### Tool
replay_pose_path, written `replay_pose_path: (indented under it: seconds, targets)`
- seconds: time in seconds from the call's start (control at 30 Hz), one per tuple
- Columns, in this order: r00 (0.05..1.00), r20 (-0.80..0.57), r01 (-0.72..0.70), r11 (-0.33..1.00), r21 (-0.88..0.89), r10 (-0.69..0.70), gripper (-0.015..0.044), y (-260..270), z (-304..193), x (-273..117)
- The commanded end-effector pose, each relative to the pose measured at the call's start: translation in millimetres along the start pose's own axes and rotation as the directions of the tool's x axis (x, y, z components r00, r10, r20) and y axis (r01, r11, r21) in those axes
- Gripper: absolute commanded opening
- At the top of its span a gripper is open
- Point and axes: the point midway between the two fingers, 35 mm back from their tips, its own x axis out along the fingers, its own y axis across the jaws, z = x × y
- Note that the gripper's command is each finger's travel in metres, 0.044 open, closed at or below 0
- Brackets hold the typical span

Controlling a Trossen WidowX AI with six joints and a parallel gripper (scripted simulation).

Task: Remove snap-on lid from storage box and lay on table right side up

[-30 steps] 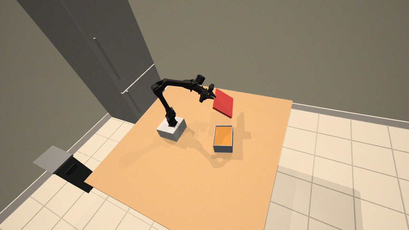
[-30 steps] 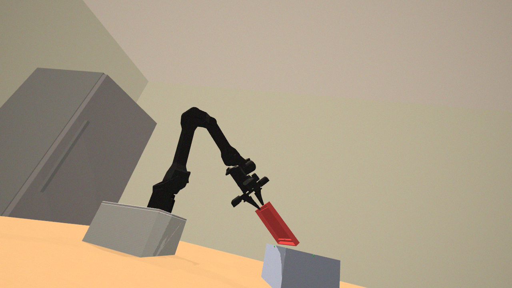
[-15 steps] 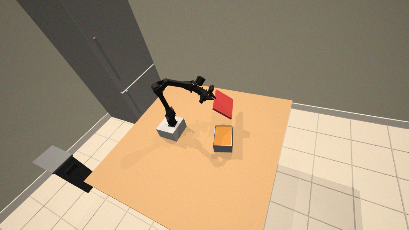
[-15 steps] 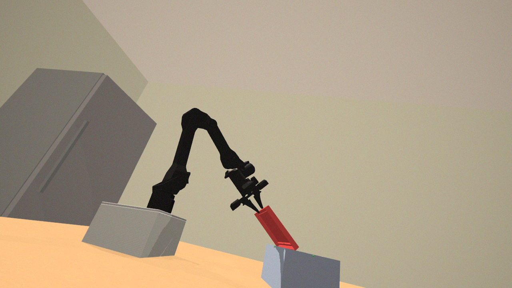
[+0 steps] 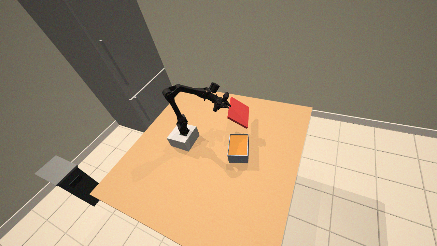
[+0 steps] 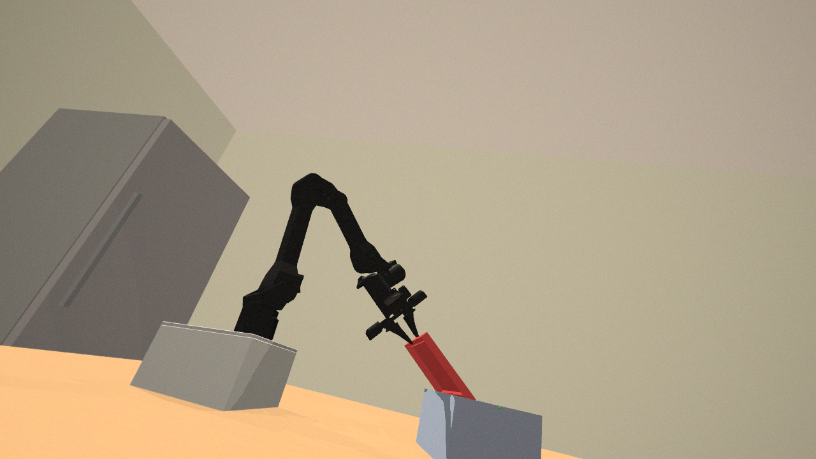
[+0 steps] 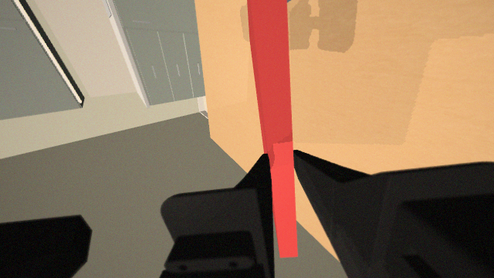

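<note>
The red lid (image 5: 238,112) (image 6: 438,365) (image 7: 272,77) is off the box and held in the air, steeply tilted. Its hollow underside shows in the exterior view. My gripper (image 5: 230,106) (image 6: 414,339) (image 7: 279,157) is shut on one edge of the lid, with a finger on each side of its rim. The open storage box (image 5: 238,159) (image 6: 495,431) stands upright on the table, blue-grey outside and orange inside in the top view. In the exterior view the lid's lower end overlaps the box's top edge; whether they touch cannot be told.
The arm stands on a grey block (image 5: 178,143) (image 6: 194,365) on the wooden table (image 5: 195,195) (image 6: 57,377), left of the box in the top view. The table's far edge lies behind the lid. A tall dark cabinet (image 5: 91,61) (image 6: 165,228) stands beyond the table at the left.
</note>
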Motion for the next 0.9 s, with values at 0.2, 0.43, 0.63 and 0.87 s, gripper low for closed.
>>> replay_pose_path:
  seconds: [0.2, 0.43, 0.63, 0.87]
  targets:
    - [1.0, 0.007, -0.007, 1.0, 0.005, 0.007, 0.0, -6, 1, 6]
    - [1.0, 0.007, -0.006, 1.0, 0.005, 0.006, 0.0, -10, 1, 9]
    - [1.0, 0.007, -0.006, 1.0, 0.005, 0.006, 0.0, -14, 1, 13]
    - [1.0, 0.007, -0.006, 1.0, 0.005, 0.006, 0.0, -18, 1, 16]
